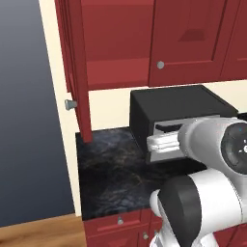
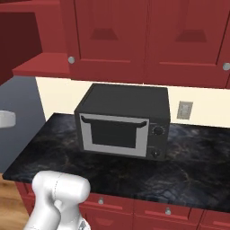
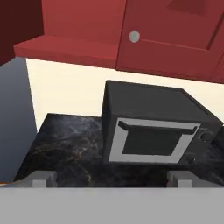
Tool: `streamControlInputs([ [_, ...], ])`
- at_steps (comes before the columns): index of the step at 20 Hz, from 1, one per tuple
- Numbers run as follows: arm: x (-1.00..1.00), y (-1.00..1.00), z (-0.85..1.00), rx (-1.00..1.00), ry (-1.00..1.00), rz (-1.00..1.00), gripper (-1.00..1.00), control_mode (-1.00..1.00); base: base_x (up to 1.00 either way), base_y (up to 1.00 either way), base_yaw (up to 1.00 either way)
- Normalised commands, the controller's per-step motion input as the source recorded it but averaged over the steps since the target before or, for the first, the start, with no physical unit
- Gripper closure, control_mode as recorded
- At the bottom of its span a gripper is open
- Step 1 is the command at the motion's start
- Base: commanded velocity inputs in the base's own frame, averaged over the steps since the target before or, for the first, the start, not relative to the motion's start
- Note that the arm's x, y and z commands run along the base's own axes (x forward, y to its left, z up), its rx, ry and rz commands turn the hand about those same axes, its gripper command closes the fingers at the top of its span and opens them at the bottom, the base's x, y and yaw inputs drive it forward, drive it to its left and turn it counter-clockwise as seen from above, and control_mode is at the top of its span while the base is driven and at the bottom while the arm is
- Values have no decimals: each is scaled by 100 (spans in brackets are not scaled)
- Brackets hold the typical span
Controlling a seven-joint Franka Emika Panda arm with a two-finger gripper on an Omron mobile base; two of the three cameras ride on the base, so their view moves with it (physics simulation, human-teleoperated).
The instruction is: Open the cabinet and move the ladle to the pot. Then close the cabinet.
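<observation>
two doors make up the cabinet (image 1: pixel 120 43) above the counter (image 1: pixel 111 169), and its left door (image 1: pixel 77 67) is swung out toward me, edge-on at about ten o'clock in the left base view, its small knob (image 1: pixel 70 104) facing out. the right door (image 1: pixel 190 43) is shut. my claw (image 3: pixel 112 179) is spread wide and holds nothing; the fingertips (image 3: pixel 41 179) sit low in the hand view, aimed at the microwave (image 3: pixel 153 131) at three o'clock from centre.

inside the open half i see a bare red shelf, and i cannot make out the ladle there; it may lie deeper or higher than these views reach. the pot isn't anywhere i can point to either.

my guess on handling: a ladle is light, stiff and likely smooth, top-heavy toward the bowl, so i'd pinch the handle near the bowl end to stop it swinging. the door is rigid and hinged; for closing, pushing its flat face looks easier than taking the little round knob.
</observation>
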Motion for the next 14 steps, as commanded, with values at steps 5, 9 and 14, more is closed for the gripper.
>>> streamControlInputs([
  [5,-15,82,34,-16,-35,-26,-100,-100,0,0,0],
  [9,6,98,7,-17,-31,-29,-100,-100,0,0,0],
  [14,17,93,0,-18,-36,-28,-100,-100,0,0,0],
])
